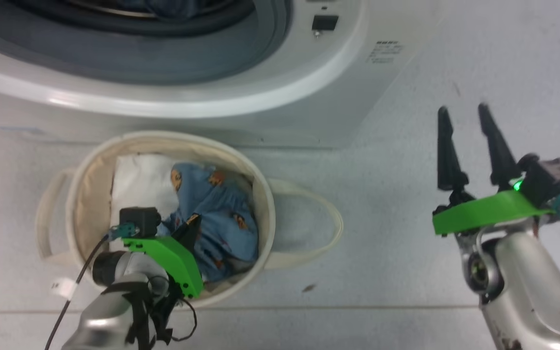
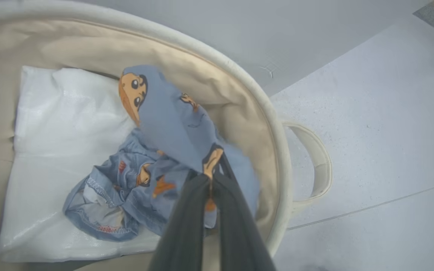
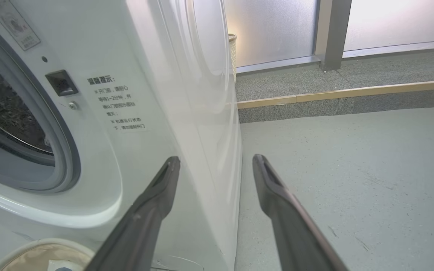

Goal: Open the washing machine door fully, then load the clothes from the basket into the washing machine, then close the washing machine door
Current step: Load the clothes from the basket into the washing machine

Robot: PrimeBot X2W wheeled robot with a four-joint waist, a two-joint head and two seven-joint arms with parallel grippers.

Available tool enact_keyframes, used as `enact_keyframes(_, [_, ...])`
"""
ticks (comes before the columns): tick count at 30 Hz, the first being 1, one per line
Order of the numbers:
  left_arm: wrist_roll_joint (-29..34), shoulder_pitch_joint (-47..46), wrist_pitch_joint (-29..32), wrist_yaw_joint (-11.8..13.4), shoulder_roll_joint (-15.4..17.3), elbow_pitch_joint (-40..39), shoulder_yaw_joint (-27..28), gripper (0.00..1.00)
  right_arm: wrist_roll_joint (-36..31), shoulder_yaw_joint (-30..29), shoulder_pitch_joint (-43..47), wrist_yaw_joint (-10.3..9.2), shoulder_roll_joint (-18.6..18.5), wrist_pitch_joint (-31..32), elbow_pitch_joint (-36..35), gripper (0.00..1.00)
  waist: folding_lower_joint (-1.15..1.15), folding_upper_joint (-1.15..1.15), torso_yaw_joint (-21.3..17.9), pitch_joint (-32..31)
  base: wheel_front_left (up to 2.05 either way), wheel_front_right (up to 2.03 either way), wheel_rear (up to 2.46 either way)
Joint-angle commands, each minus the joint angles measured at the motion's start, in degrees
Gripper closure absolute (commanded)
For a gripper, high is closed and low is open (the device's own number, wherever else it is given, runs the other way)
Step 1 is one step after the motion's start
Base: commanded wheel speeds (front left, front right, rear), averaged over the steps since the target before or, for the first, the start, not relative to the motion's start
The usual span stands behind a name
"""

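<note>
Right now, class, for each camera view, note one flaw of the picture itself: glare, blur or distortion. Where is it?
Head view: a glare streak on the washing machine rim, and a green lamp glows by the right claw. Left wrist view: the clothes smear with blur near the left claw. Right wrist view: frosted windows blow out white, and the machine's side reflects them.

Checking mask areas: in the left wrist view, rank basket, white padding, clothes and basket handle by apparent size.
1. basket
2-3. white padding and clothes: about alike, not ranked
4. basket handle
</note>
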Motion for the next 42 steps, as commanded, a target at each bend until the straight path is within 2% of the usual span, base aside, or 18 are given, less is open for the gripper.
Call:
enact_keyframes(1, [-0.18,1.13,-0.75,-0.32,2.74,-2.05,2.14,1.00,0.75,1.49,2.15,0.02,0.67,-0.44,-0.84,0.00,0.01,0.00,0.34,-5.30,0.00,0.00,0.00])
enact_keyframes(4, [1.86,2.50,-0.80,-0.32,4.92,-7.01,6.43,1.00,1.73,1.86,3.54,0.02,1.01,-0.44,0.31,0.00,0.01,0.00,0.58,-8.73,0.00,0.00,0.00])
enact_keyframes(9, [7.40,8.02,-0.82,0.28,6.18,-15.51,15.52,1.00,3.48,1.70,6.39,0.02,1.51,-0.44,1.75,0.00,0.01,0.00,1.09,-14.54,0.00,0.00,0.00])
enact_keyframes(20, [20.42,16.95,-0.82,2.08,4.52,-33.63,29.42,1.00,5.85,2.78,11.54,0.02,1.02,-0.44,3.16,0.00,0.01,0.00,2.50,-23.93,0.00,0.00,0.00])
enact_keyframes(25, [23.03,17.20,-0.83,2.04,3.70,-38.49,32.48,1.00,6.32,3.33,12.38,0.02,0.80,-0.44,3.40,0.00,0.01,0.00,2.66,-24.99,0.00,0.00,0.00])
enact_keyframes(29, [24.78,15.14,-0.83,1.94,3.45,-39.32,34.56,1.00,6.56,3.97,12.63,0.02,0.65,-0.44,3.54,0.00,0.01,0.00,2.48,-25.12,0.00,0.00,0.00])
enact_keyframes(35, [27.21,7.76,-0.83,1.55,3.35,-37.56,37.53,1.00,6.52,4.96,11.80,0.02,0.16,-0.44,3.41,0.00,0.01,0.00,1.34,-23.63,0.00,0.00,0.00])
enact_keyframes(42, [30.91,-1.57,-0.83,1.20,3.02,-38.33,44.43,1.00,5.74,5.07,10.21,0.02,-0.30,-0.44,2.44,0.00,0.01,0.00,-0.83,-18.85,0.00,0.00,0.00])
